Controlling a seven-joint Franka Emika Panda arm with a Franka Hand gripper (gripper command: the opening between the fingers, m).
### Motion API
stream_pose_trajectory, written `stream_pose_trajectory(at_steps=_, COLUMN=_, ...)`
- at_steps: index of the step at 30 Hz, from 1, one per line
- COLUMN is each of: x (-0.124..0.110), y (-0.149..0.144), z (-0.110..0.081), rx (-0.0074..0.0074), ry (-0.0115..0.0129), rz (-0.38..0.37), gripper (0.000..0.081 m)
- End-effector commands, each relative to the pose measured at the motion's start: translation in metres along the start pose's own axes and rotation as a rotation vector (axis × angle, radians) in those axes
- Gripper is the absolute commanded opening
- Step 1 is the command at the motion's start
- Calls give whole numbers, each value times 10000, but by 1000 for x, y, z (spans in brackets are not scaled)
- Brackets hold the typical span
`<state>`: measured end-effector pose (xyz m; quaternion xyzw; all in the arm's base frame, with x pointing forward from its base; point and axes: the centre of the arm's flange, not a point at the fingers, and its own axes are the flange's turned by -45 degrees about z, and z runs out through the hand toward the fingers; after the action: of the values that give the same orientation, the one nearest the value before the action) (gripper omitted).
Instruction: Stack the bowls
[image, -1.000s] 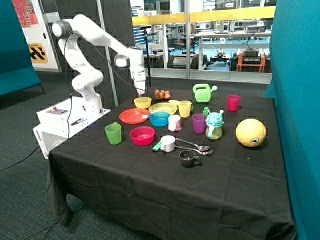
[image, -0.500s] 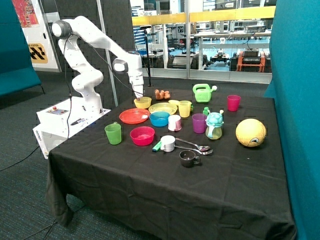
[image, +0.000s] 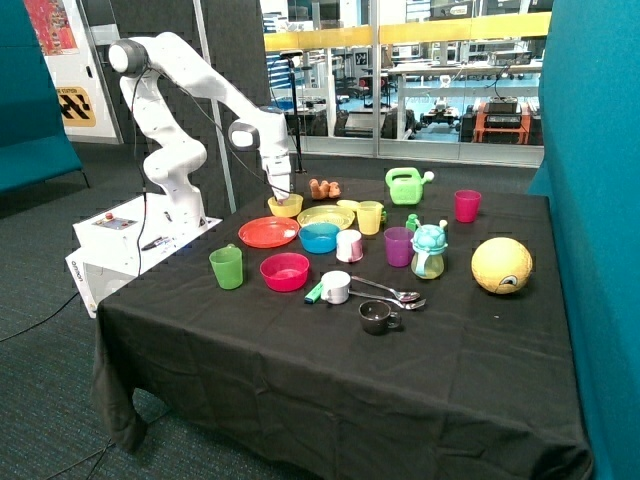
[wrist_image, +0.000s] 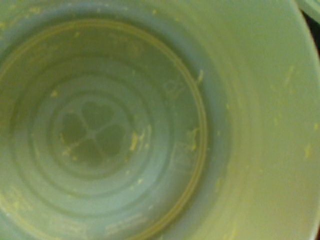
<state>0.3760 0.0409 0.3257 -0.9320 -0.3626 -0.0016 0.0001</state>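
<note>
The pale yellow bowl (image: 286, 206) stands at the back of the table, behind the orange-red plate. My gripper (image: 283, 196) is lowered onto it, its tip at or inside the rim. The wrist view is filled with the inside of this yellow bowl (wrist_image: 150, 125), very close, with a clover mark on its bottom. The bright blue bowl (image: 320, 238) stands apart, beside the orange-red plate. The pink-red bowl (image: 285, 271) stands apart, nearer the front, next to the green cup. No bowl sits inside another.
An orange-red plate (image: 267, 232) and a yellow-green plate (image: 326, 216) flank the yellow bowl. A green cup (image: 227, 267), white cup (image: 349, 245), yellow cup (image: 369, 217), purple cup (image: 398, 246), watering can (image: 404, 186), spoons (image: 390, 292) and yellow ball (image: 501, 265) crowd the table.
My gripper has come down from above the yellow bowl to its rim. The bowls have not moved.
</note>
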Motion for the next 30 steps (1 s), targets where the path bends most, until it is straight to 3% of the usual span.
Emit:
stream_pose_trajectory(at_steps=1, x=7, y=4, z=5, rx=9, ry=-30, rz=181, gripper=295)
stream_pose_trajectory(at_steps=19, x=8, y=-9, z=14, rx=9, ry=-30, rz=122, gripper=293)
stream_pose_trajectory(at_steps=30, x=26, y=-2, z=18, rx=9, ry=-30, rz=238, gripper=285)
